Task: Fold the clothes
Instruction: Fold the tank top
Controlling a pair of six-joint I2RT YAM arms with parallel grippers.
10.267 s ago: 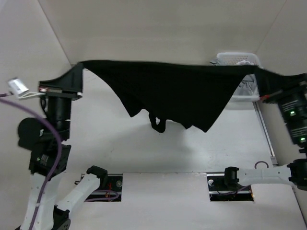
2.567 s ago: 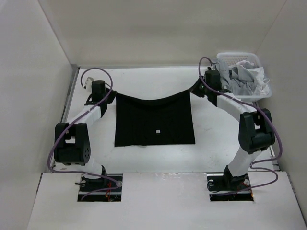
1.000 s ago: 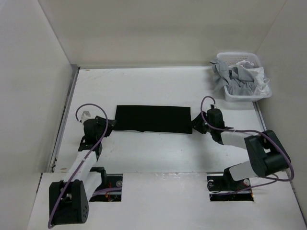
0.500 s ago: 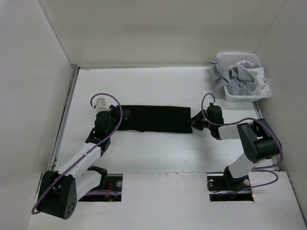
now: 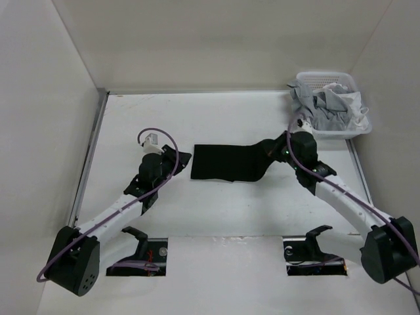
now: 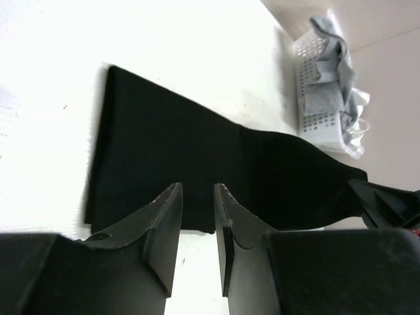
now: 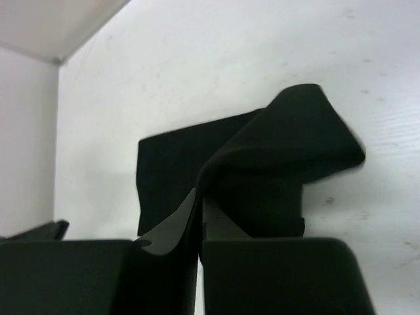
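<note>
Basket (image 5: 330, 132) of grey-white garments (image 5: 326, 104), far right of black T-shirt (image 5: 226, 163).

I see a white table (image 5: 216, 118). A black shirt (image 5: 226, 163), folded into a long strip, lies flat near the middle. Its 3 o'clock end is lifted off the table. A white basket (image 5: 331, 133) sits in the 2 o'clock corner.
</note>
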